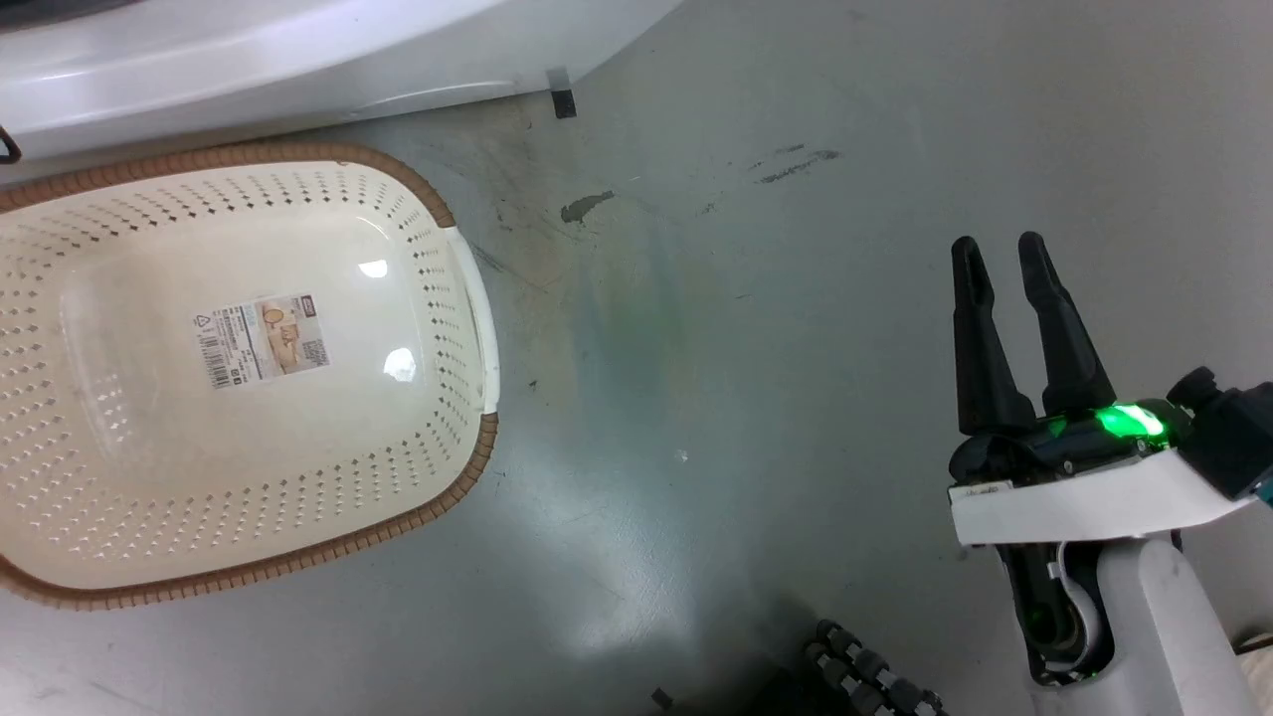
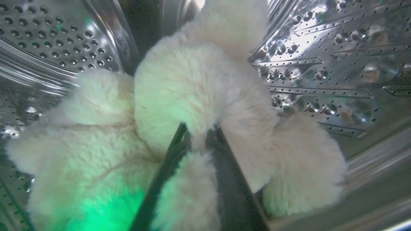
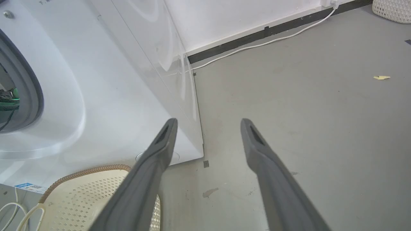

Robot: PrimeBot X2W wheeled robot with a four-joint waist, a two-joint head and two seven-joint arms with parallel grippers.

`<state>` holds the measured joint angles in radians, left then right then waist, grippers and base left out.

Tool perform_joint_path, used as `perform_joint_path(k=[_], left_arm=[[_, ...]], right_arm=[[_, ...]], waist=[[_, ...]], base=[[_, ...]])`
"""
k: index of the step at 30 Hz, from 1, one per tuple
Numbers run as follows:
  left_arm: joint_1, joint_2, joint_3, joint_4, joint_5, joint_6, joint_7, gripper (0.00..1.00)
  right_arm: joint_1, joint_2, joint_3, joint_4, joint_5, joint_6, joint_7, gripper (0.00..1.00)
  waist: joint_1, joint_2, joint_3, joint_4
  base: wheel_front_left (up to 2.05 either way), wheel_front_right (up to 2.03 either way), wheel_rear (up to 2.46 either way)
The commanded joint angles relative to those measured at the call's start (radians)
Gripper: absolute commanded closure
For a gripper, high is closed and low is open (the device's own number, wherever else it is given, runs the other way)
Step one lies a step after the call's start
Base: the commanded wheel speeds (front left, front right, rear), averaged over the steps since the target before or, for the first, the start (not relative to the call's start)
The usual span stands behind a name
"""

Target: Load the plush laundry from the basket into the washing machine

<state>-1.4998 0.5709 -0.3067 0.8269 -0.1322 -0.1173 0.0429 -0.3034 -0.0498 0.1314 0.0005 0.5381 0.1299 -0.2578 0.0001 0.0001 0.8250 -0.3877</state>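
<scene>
The fluffy cream plush laundry (image 2: 192, 86) lies inside the shiny perforated steel drum (image 2: 337, 57) of the washing machine (image 3: 106, 86). My left gripper (image 2: 199, 136) is partly open around a fold of the plush, fur bulging between its two dark fingers. The cream perforated basket (image 1: 418, 418) with its brown woven rim sits on the floor in front of the washer's white base (image 1: 249, 60), holding nothing but the label (image 1: 261, 338) in its base. My right gripper (image 1: 1000, 254) hangs open over bare floor to the right of the basket, its fingers (image 3: 160, 144) spread apart.
Grey floor (image 1: 746, 348) spreads to the right of the basket, with scuff marks. A white cable (image 3: 257, 45) runs along the dark skirting by the wall. A white woven container (image 3: 391, 9) stands at the far corner. Loose white cables (image 3: 13, 211) lie by the basket.
</scene>
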Motion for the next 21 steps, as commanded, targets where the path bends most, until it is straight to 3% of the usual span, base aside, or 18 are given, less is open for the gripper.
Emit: perform_joint_path(k=[1, 7, 9, 12, 18, 21], left_arm=[[-0.022, -0.007, -0.002, 0.017, 0.004, 0.003, -0.032, 0.00], [0.011, -0.035, -0.008, 0.077, -0.010, 0.007, -0.124, 0.00], [0.065, -0.060, -0.010, 0.102, -0.029, 0.005, -0.208, 0.00], [0.108, -0.086, -0.017, 0.111, -0.046, 0.001, -0.248, 0.00], [0.295, -0.155, -0.043, 0.091, -0.093, -0.008, -0.299, 0.00], [0.462, -0.196, -0.054, -0.001, -0.120, -0.010, -0.304, 0.00]], right_arm=[[-0.019, 0.000, -0.001, 0.004, 0.002, 0.001, -0.004, 0.00], [-0.017, 0.000, -0.023, 0.006, -0.021, 0.001, -0.004, 0.00], [-0.005, 0.000, -0.038, 0.013, -0.045, 0.001, -0.004, 0.00], [0.005, 0.000, -0.053, 0.015, -0.058, 0.001, -0.004, 0.00], [0.060, 0.000, -0.074, 0.026, -0.111, 0.001, -0.004, 0.00], [0.120, 0.000, -0.096, 0.035, -0.150, 0.001, -0.004, 0.00]], waist=[[-0.0001, -0.0001, -0.009, 0.005], [-0.0001, -0.0001, -0.054, 0.030], [-0.0001, -0.0001, -0.114, 0.051], [-0.0001, -0.0001, -0.154, 0.075], [-0.0001, -0.0001, -0.327, 0.150], [-0.0001, -0.0001, -0.448, 0.204]], base=[[0.00, 0.00, 0.00], [0.00, 0.00, 0.00], [0.00, 0.00, 0.00], [0.00, 0.00, 0.00], [0.00, 0.00, 0.00], [0.00, 0.00, 0.00]])
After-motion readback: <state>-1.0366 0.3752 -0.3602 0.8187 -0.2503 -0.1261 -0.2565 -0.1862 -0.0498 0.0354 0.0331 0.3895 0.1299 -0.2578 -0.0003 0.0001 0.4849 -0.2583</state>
